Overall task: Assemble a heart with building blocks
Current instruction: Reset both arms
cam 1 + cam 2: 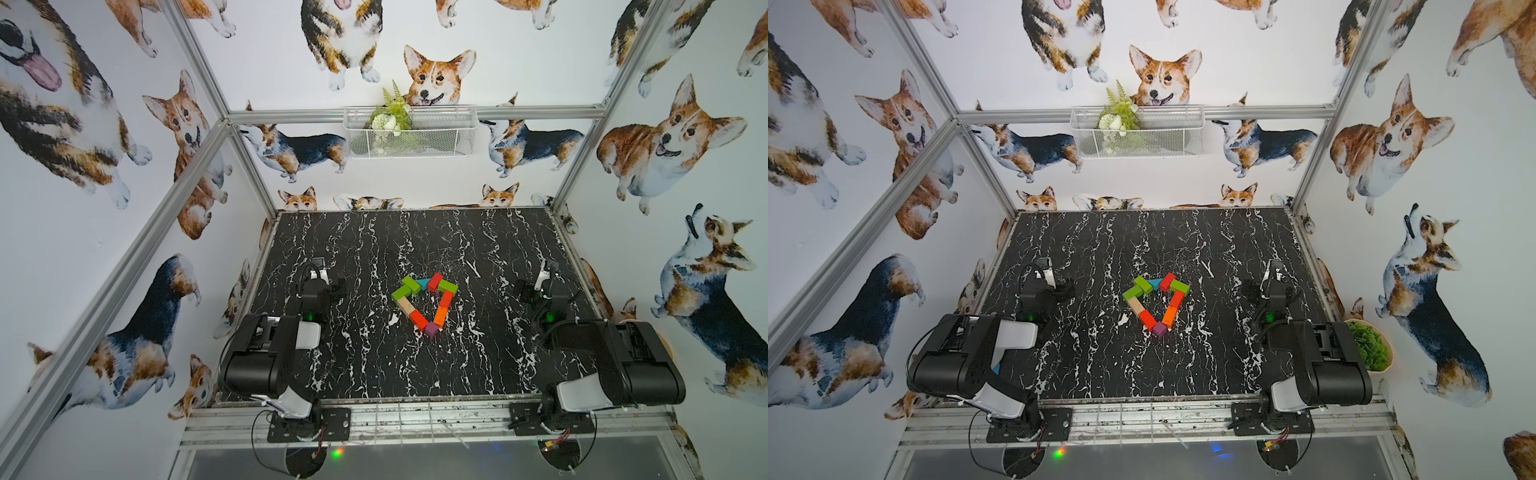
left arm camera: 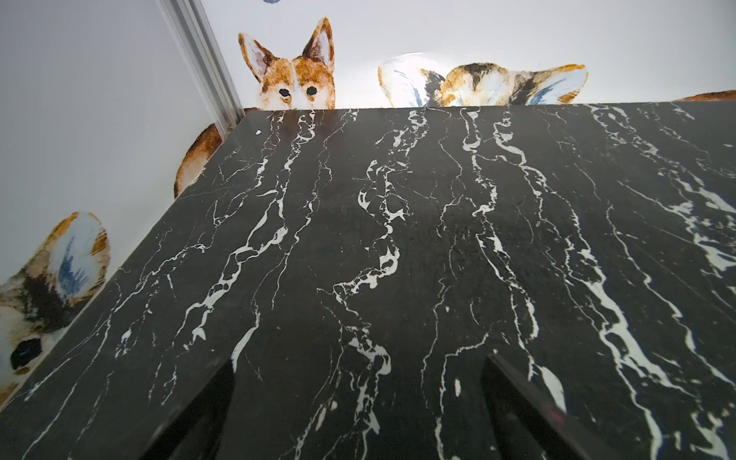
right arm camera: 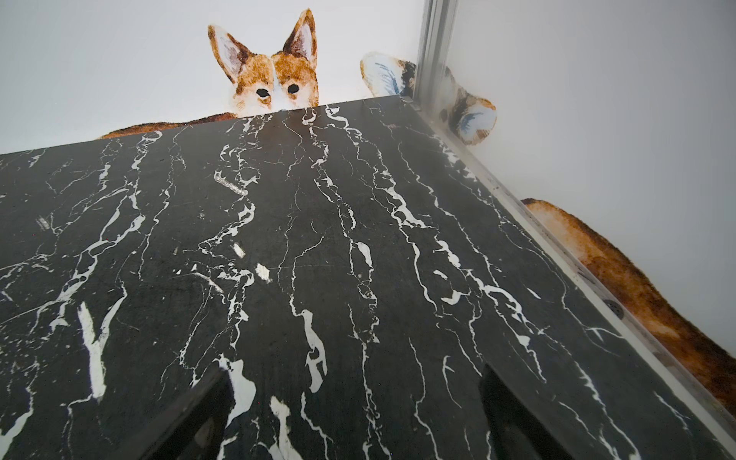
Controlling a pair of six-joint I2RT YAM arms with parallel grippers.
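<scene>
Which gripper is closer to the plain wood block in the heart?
Left. The left gripper sits open off the left side of the heart, where the plain-wood block lies. The right gripper sits open beyond the opposite side, farther off.

You have no text, label, brand, number or sign to read in any of these views.
</scene>
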